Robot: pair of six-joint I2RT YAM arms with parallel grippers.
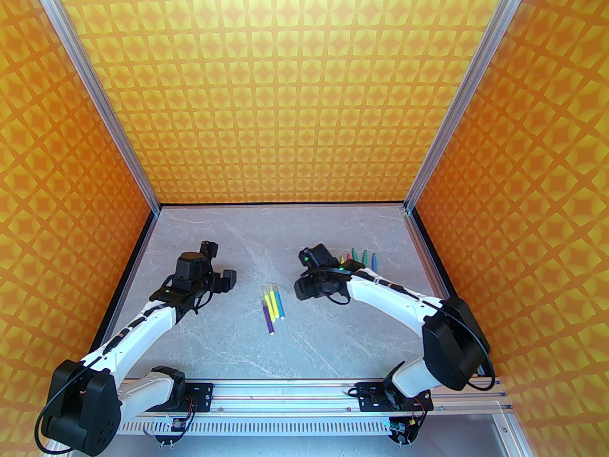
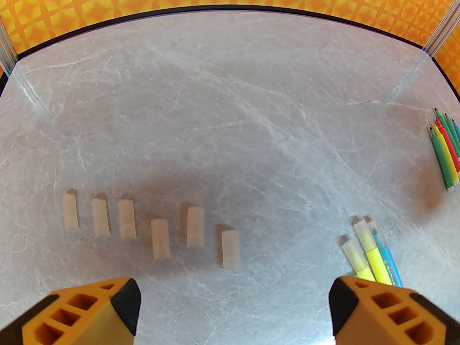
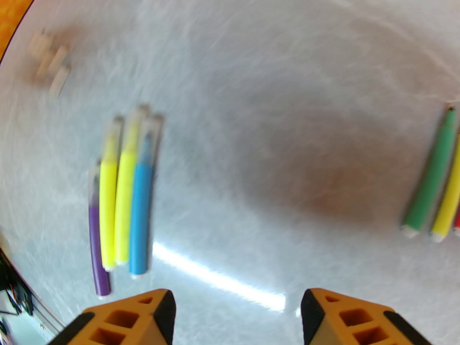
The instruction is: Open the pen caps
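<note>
Extended forward, jaws spread: left gripper (image 2: 233, 297), right gripper (image 3: 237, 302).

Top view bright, sharp, colours strong. Left wrist view sharp too; table (image 2: 230, 84) edge bends like bowl at sides; soft dark shadow lies by pen caps (image 2: 196, 226). Right wrist view smeared and blurry: pens (image 3: 122, 192) fuzzy, far pen caps just pale blobs. White glare stripe on table near bottom. Big brownish shadow in middle of table.

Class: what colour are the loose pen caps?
Pen caps: pale cream, clearest in left wrist view.
</note>
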